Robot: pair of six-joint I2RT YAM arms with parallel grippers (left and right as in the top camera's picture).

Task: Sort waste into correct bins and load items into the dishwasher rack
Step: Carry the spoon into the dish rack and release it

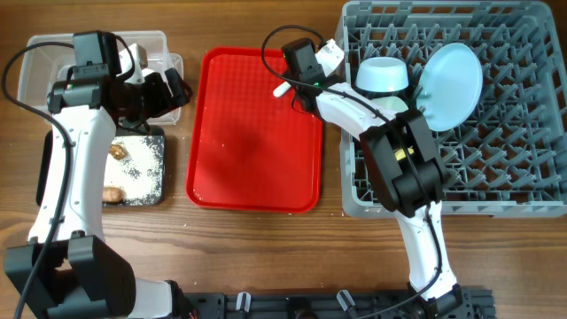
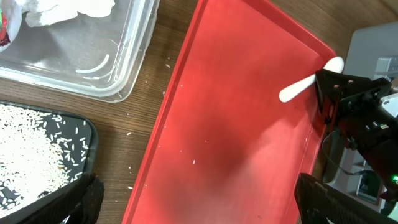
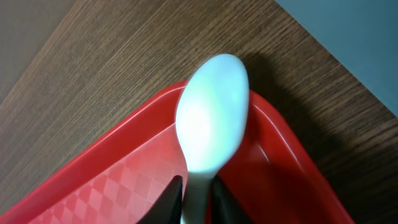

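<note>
My right gripper (image 1: pixel 297 84) is shut on the handle of the white spoon (image 1: pixel 282 89) over the far right corner of the red tray (image 1: pixel 252 133). In the right wrist view the spoon (image 3: pixel 211 118) sticks out past the shut fingers (image 3: pixel 196 202). My left gripper (image 1: pixel 174 89) is open and empty between the clear tub (image 1: pixel 53 62) and the red tray. Its fingers (image 2: pixel 205 208) spread wide. The tub holds white tissue (image 2: pixel 62 9) and a red wrapper (image 2: pixel 5 28). The black tray (image 1: pixel 155 190) holds rice (image 2: pixel 31 149), a brown lump (image 1: pixel 116 152) and a carrot piece (image 1: pixel 112 192).
The grey dishwasher rack (image 1: pixel 496 168) at the right holds a light blue bowl (image 1: pixel 383 75), a pale green bowl (image 1: pixel 394 104) and a light blue plate (image 1: pixel 452 75) standing on edge. A few rice grains lie on the red tray (image 2: pixel 236 124) and the table.
</note>
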